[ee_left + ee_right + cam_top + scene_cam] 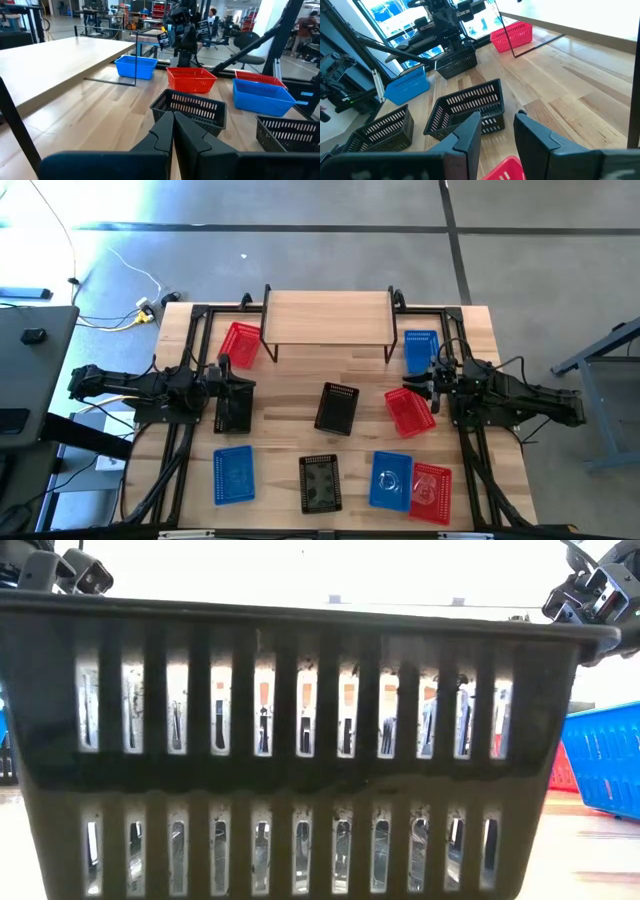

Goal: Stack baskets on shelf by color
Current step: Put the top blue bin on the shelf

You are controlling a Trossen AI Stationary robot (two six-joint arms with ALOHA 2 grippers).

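Note:
The shelf [328, 315] stands at the table's far middle, its plank bare. A red basket [240, 343] sits by its left legs and a blue basket [420, 350] by its right legs. My left gripper [248, 387] is shut and empty [173, 120], just above a black basket [232, 408] at the table's left. Another black basket [337, 408] rests mid-table. My right gripper [412, 387] is open [497, 122], and a red basket [410, 412] lies under its fingers; its rim [504, 169] shows between them.
Along the near edge stand a blue basket [233, 474], a black basket [320, 483] that fills the low view [300, 740], another blue basket [391, 480] and a red basket [431, 492]. Bare tabletop lies in front of the shelf [300, 380].

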